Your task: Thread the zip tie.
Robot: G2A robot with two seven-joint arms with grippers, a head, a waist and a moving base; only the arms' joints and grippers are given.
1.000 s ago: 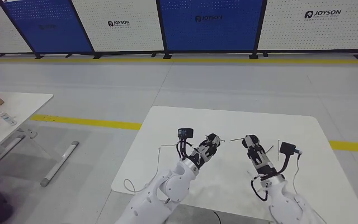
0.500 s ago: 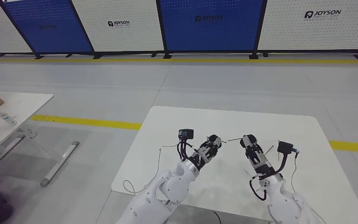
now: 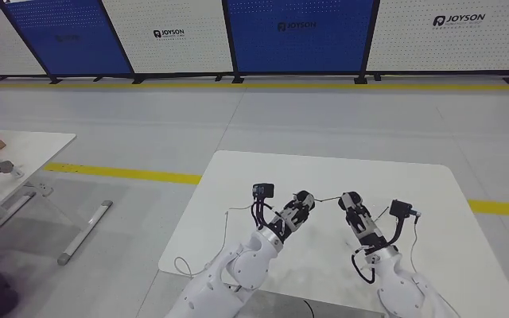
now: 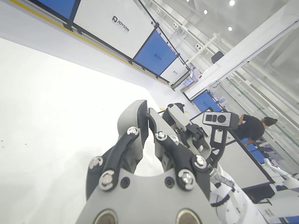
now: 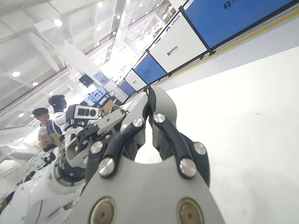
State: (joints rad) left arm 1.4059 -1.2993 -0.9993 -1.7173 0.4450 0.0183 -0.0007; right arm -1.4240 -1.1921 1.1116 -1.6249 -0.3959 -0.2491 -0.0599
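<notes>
A thin dark zip tie [image 3: 327,199] spans the short gap between my two grippers above the middle of the white table [image 3: 262,171]. My left gripper [image 3: 307,199] is shut on one end; in the left wrist view its pads [image 4: 148,111] are pressed together, and the tie itself is too thin to make out there. My right gripper [image 3: 343,199] is shut on the other end, and a small dark piece of the zip tie [image 5: 145,88] sticks out past its tips [image 5: 149,92]. The grippers face each other, tips a finger's length apart.
The table's rounded far corner [image 3: 445,168] and left edge [image 3: 191,215] border bare floor. A second white table [image 3: 32,151] stands far left, with a grey bar [image 3: 83,232] on the floor beside it. A thin cable [image 3: 226,219] hangs by the left arm.
My right gripper has moved a little toward the left gripper, closing the gap between the two ends of the tie. The left gripper has stayed nearly in place.
</notes>
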